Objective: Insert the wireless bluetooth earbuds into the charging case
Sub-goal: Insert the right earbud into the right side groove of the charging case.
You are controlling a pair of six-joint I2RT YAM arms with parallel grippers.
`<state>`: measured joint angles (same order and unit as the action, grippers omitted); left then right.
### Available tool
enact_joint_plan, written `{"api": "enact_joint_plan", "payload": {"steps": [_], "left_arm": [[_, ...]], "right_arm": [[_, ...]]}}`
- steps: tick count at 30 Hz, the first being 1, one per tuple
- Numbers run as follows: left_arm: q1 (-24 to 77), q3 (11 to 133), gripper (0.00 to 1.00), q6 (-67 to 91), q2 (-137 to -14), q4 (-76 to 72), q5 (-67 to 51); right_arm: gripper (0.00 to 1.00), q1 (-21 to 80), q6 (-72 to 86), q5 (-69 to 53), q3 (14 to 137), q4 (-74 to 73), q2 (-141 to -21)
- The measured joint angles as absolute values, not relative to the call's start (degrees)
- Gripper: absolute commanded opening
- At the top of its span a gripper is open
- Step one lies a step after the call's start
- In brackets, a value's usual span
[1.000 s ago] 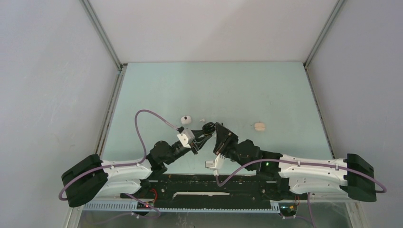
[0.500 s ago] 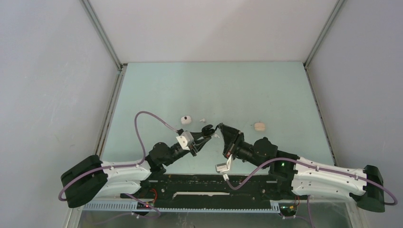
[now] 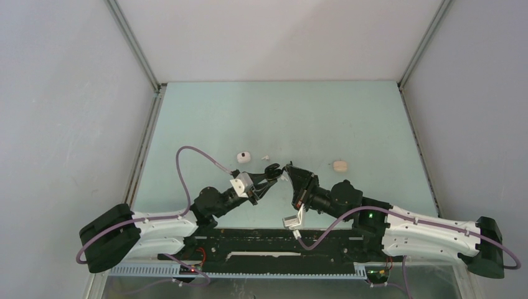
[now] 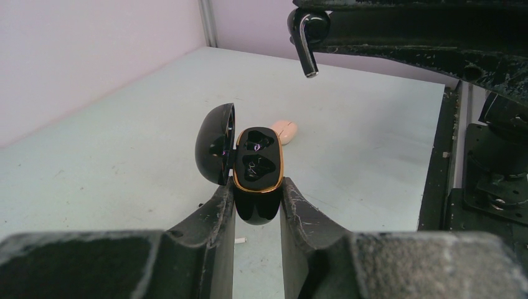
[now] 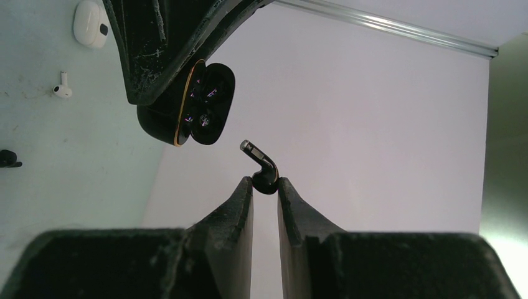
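Note:
My left gripper [image 4: 257, 190] is shut on a black charging case [image 4: 256, 169] with a gold rim, held above the table. Its lid is open to the left and both sockets look empty. The same case [image 5: 187, 106] shows in the right wrist view, up and to the left of my fingers. My right gripper [image 5: 265, 182] is shut on a black earbud [image 5: 264, 169] by its head, stem pointing toward the case with a short gap between them. In the left wrist view this earbud [image 4: 306, 37] hangs at the top. From above, both grippers [image 3: 269, 174] [image 3: 288, 168] meet mid-table.
A white case [image 3: 243, 156] and a white earbud [image 3: 265, 157] lie on the table beyond the left gripper. A beige case [image 3: 339, 166] lies to the right. A small black piece [image 5: 6, 159] sits at the left edge of the right wrist view.
The right arm has stretched out and its wrist has turned, bringing the black earbud up beside the open case. The left arm with the case has barely moved.

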<state>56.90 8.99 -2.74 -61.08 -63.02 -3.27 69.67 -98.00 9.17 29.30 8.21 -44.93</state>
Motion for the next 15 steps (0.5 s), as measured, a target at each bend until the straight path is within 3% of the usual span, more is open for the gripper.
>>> {"api": "enact_joint_plan", "payload": {"steps": [15], "left_arm": [[56.90,8.99,0.00,-3.05,-61.06,-63.33,-3.38]], "right_arm": [[0.00,69.67,-98.37,9.58,29.30,7.29,-45.43]]}}
